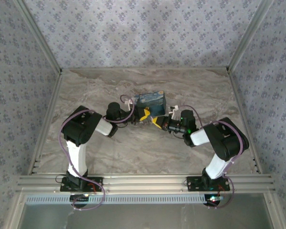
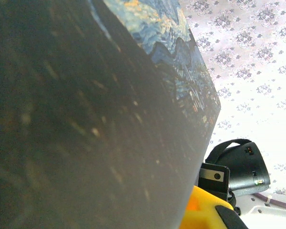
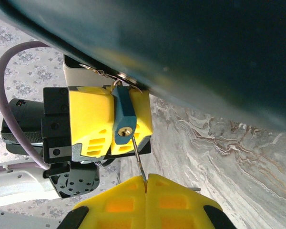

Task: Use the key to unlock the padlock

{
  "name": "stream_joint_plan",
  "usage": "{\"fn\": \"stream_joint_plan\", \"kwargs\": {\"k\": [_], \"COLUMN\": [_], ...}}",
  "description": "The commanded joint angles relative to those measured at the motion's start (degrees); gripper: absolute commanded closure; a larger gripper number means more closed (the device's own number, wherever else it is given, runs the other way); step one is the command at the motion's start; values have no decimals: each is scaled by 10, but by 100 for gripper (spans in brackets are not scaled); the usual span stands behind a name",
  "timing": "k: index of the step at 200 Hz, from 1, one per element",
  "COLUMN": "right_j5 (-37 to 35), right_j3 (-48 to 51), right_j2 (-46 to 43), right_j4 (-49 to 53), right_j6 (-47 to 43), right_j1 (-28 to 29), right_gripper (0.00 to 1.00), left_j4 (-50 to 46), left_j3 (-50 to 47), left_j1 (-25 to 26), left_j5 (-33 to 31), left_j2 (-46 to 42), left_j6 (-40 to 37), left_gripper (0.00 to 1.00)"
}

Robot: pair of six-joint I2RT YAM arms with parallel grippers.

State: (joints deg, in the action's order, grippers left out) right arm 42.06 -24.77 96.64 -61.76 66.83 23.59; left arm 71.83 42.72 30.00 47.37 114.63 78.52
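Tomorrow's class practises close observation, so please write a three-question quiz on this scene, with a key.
1. True or false: the right gripper is shut on the key.
2. The padlock is hooked onto: A) the starry-night box; B) a drawer handle; C) a bicycle chain.
3. Where does the key's tip point?

Key: 1 true. 2 A. 3 At the brass keyhole in the padlock's end.

Starry-night box point(image 1: 151, 101) on marble table point(image 1: 133, 152)
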Motion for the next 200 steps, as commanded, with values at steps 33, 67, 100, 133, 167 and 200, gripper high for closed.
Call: {"fn": "stream_joint_plan", "kwargs": {"k": [33, 67, 100, 133, 167, 200], "right_j5": [17, 16, 18, 19, 23, 33], "right_j3": [-19, -21, -28, -32, -38, -48], "right_j2": [7, 10, 11, 13, 14, 27], "right_j4": [3, 0, 4, -4, -11, -26], "right_j6": [-6, -5, -3, 6, 23, 59], "right_j1": [6, 2, 1, -4, -12, -12], "right_gripper": [100, 100, 100, 100, 100, 100], "left_j4": [30, 30, 30, 29, 31, 35], "left_j3": [5, 5, 5, 4, 4, 4], "left_j1": [-2, -1, -2, 0, 1, 2], "left_j5": [20, 24, 28, 33, 37, 36], "left_j2": [2, 2, 2, 1, 2, 1], "left_j6": [-14, -14, -14, -17, -19, -18], "left_gripper": [100, 100, 100, 100, 100, 100]}}
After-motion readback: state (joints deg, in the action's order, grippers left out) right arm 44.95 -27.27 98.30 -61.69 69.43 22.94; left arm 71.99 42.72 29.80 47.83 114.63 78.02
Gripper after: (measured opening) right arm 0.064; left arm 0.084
